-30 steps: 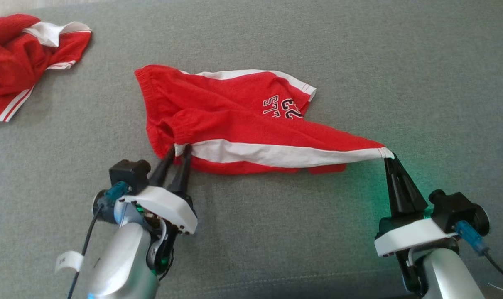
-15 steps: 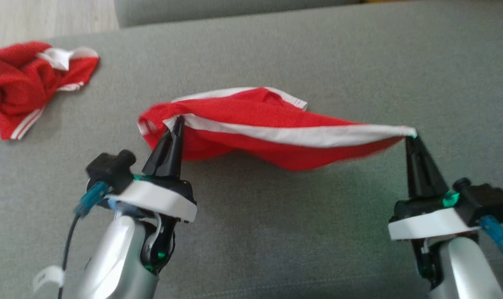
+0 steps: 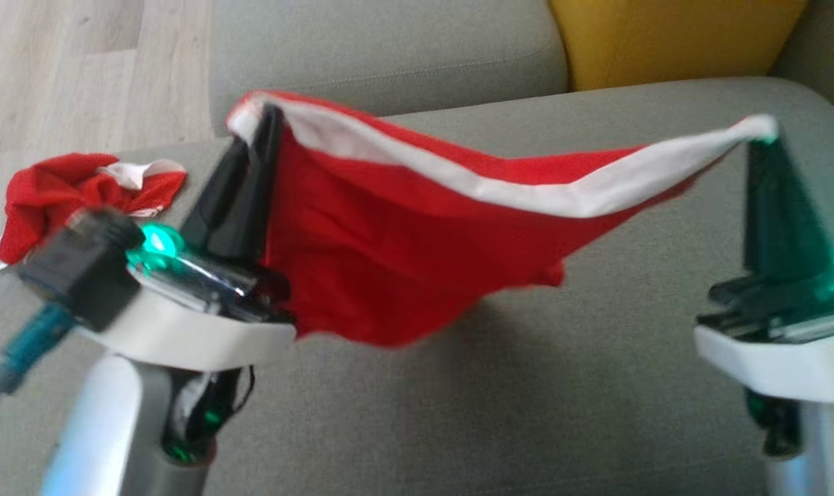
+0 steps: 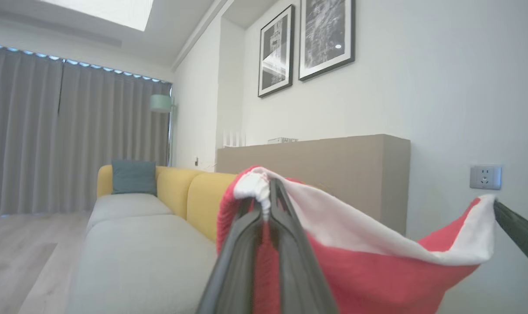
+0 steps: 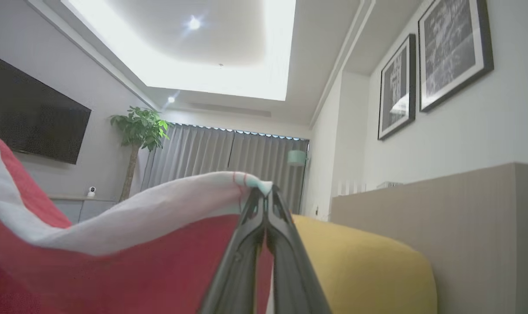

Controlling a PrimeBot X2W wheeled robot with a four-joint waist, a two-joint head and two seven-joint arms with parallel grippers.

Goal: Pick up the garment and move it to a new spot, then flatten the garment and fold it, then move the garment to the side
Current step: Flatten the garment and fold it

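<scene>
Above the sofa (image 3: 596, 399), left fingers (image 3: 241, 193) and right fingers (image 3: 778, 207) pinch the garment (image 3: 389, 262).

Grey sofa (image 3: 527, 413), yellow cushion (image 3: 664, 34), wooden floor (image 3: 58, 69)

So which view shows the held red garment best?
The head view: nearly all the red garment hangs between the left gripper and right gripper. Each wrist view shows its own pinched white corner and part of the cloth.

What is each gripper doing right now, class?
Left gripper: closed on the red shorts, at the white edge.
Right gripper: closed on the shorts' far end.
</scene>
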